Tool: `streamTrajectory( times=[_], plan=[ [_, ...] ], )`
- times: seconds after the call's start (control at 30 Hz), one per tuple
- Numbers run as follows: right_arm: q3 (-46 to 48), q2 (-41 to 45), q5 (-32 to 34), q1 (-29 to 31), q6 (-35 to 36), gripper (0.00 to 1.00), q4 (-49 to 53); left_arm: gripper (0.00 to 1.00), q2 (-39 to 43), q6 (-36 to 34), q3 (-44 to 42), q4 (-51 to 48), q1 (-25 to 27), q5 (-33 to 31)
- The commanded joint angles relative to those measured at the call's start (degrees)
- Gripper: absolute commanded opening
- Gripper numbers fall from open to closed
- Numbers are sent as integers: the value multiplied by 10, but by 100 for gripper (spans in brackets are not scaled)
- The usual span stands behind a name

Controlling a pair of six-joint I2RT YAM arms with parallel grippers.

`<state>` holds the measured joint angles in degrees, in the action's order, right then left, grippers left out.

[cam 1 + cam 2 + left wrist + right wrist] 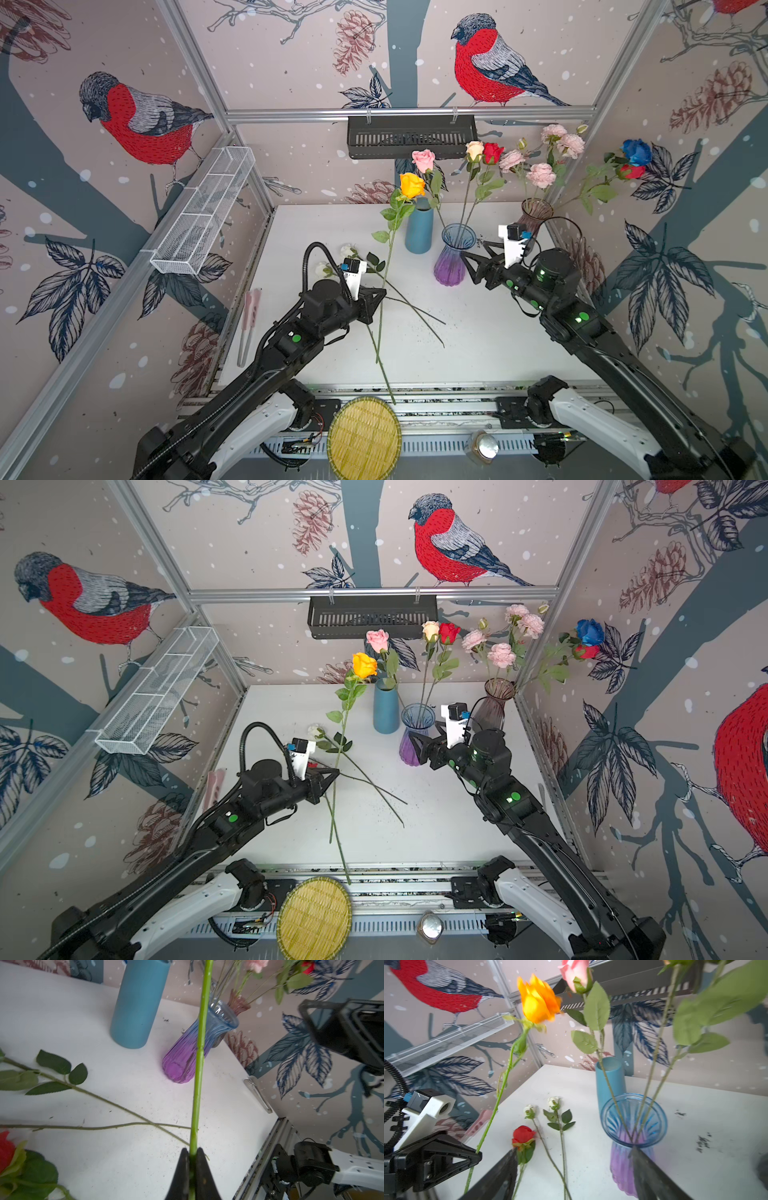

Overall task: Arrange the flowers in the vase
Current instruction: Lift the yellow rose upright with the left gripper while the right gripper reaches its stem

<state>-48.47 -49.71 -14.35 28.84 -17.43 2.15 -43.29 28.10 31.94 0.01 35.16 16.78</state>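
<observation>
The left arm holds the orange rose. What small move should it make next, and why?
Probably lift the left gripper higher and carry it toward the blue-purple vase. It is shut on the orange rose about mid-stem, so a long lower end must clear the rim. The right gripper stands open beside that vase, perhaps to take the rose from the left one.

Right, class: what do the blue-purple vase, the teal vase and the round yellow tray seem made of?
Blue-purple vase: likely glass, glossy, ribbed; stems show through it.
Teal vase: opaque, matte, perhaps ceramic or plastic.
Round yellow tray: looks woven bamboo; fine weave lines, bound rim.
</observation>
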Motion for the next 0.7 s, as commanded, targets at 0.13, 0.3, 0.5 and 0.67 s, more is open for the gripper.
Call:
streamTrajectory(
  times=[0.13,0.3,0.5,0.67],
  plan=[
    [-24,-76,-196,64,-93,75,-122,0,49,23,-41,168,0,118],
    [-68,-132,-193,149,-76,68,-131,0,45,28,-41,192,9,142],
    [-100,-182,-197,182,-102,59,-157,0,49,21,-35,188,18,144],
    [-114,-213,-222,183,-132,48,-180,0,50,20,-29,188,23,156]
  ],
)
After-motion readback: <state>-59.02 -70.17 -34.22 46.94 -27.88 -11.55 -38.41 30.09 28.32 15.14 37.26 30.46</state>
